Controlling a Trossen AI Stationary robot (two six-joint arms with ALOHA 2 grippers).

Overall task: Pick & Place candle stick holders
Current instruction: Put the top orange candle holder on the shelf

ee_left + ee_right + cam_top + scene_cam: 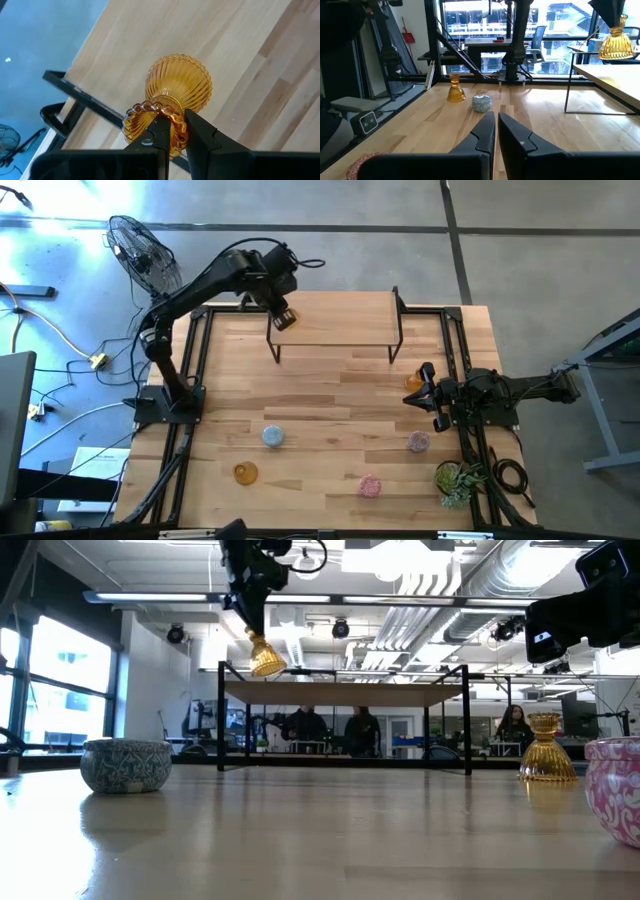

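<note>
Left wrist view shows your left hand point(172, 131) clamped on an amber holder's point(172, 95) beaded rim above the shelf point(335, 315); ribbed glass, probably light, slippery, fragile. Right hand point(424, 393) waits, fingers together.

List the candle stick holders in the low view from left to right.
Pale blue holder → amber holder held aloft by the left hand, its point being → amber holder standing on the table → pink holder at the right edge.
</note>
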